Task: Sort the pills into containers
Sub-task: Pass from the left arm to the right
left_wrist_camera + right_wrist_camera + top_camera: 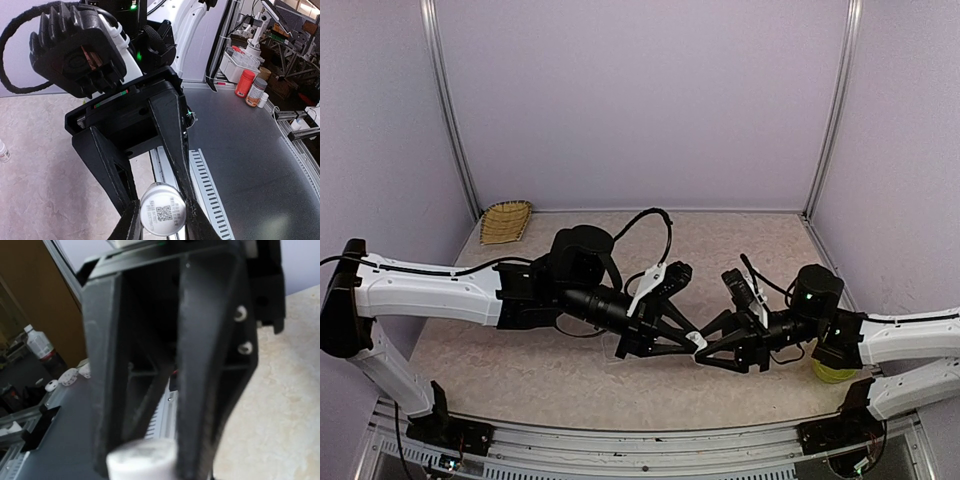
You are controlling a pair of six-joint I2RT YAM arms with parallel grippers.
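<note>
While no pills and no organizer box can be made out in any view, a small white bottle (162, 214) is seen at the middle of the scene, held over the table (500, 370) where the two arms meet. Far left of the bottle and behind it, a woven tray (507, 221) lies by the back wall. From the bottle's left the left arm (430, 290) reaches in, and its jaws are clamped on the bottle's sides, with the code-printed base turned back toward that wrist. The bottle's long axis is judged to run left to right, its other end toward the right arm (900, 338). About that end the right arm's jaws are set narrow, one finger on each side. Whether they press on it cannot be told. Right of the bottle, a yellow-green bowl (832, 373) is partly hidden under the right arm.
</note>
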